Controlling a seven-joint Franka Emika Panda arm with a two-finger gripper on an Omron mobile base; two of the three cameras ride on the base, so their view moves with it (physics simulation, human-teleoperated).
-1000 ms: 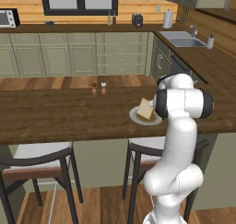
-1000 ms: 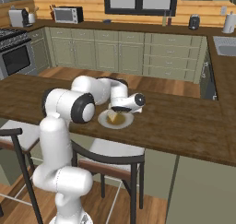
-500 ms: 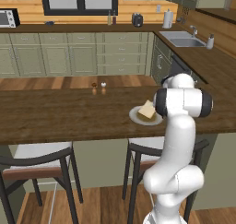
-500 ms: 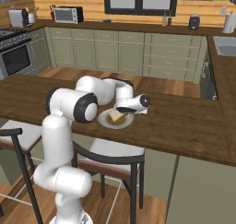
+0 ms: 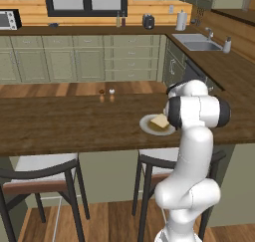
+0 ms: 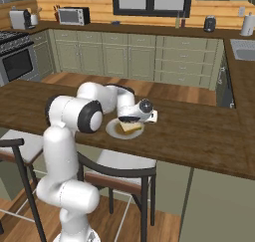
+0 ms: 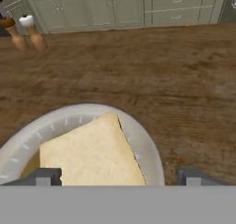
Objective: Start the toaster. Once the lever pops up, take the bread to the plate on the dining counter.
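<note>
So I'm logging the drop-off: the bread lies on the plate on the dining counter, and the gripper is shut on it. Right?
Not quite. The bread does lie on the plate on the dining counter, but the gripper is open, not shut on it: the hand view shows its fingertips standing wide apart, one at each side of the slice.

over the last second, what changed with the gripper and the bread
The gripper opened and let go of the bread, which now lies flat on the plate after leaning up a second ago. The plate stayed in place on the dining counter, as did the two small shakers.
</note>
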